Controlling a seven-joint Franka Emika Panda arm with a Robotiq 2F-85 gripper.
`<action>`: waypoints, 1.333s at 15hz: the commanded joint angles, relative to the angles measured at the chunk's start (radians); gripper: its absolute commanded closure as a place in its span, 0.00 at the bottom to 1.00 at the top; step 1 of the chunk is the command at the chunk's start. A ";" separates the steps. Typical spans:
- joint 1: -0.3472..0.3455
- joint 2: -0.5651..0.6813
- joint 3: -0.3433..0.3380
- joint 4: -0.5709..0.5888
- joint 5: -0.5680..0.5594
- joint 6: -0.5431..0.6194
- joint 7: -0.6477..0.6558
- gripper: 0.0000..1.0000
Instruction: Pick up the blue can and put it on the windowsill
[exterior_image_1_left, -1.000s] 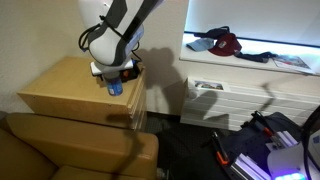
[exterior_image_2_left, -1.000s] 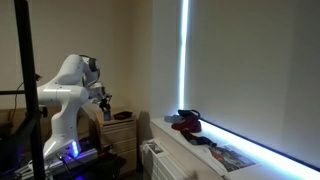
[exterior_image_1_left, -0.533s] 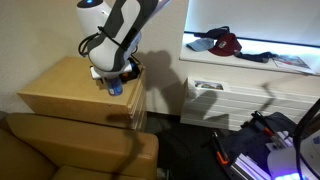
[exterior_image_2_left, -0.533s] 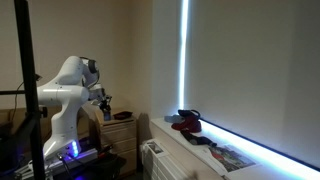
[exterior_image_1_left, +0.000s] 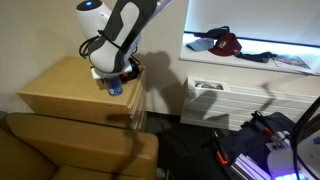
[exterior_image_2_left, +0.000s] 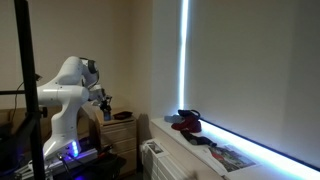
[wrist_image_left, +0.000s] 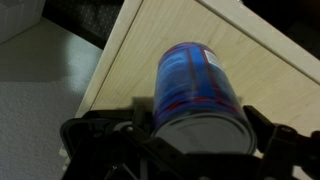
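The blue can (wrist_image_left: 198, 92) has a silvery top and sits between my gripper's (wrist_image_left: 195, 118) two black fingers, which are just starting to close. In an exterior view the can (exterior_image_1_left: 113, 88) is in the gripper (exterior_image_1_left: 115, 78) at the right end of the light wooden cabinet top (exterior_image_1_left: 65, 85), at about surface height. The gripper also shows in an exterior view (exterior_image_2_left: 104, 108), where the can is small but visible. The white windowsill (exterior_image_1_left: 245, 63) lies to the right under the bright window and also shows in an exterior view (exterior_image_2_left: 165, 128).
A red and dark bundle (exterior_image_1_left: 222, 43) and papers (exterior_image_1_left: 290, 62) lie on the windowsill. A white radiator (exterior_image_1_left: 240, 100) stands below it. A brown sofa back (exterior_image_1_left: 70, 150) is in front of the cabinet. Cables and gear (exterior_image_1_left: 260, 145) lie on the floor.
The arm's upper part has shifted slightly to the left. The gripper and can stay at nearly the same spot over the cabinet's right end.
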 joint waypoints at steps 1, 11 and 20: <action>-0.001 -0.001 0.001 -0.002 0.007 0.009 -0.008 0.32; -0.037 -0.073 0.034 -0.045 0.057 0.021 -0.031 0.43; -0.053 -0.450 -0.008 -0.236 -0.051 -0.188 -0.066 0.43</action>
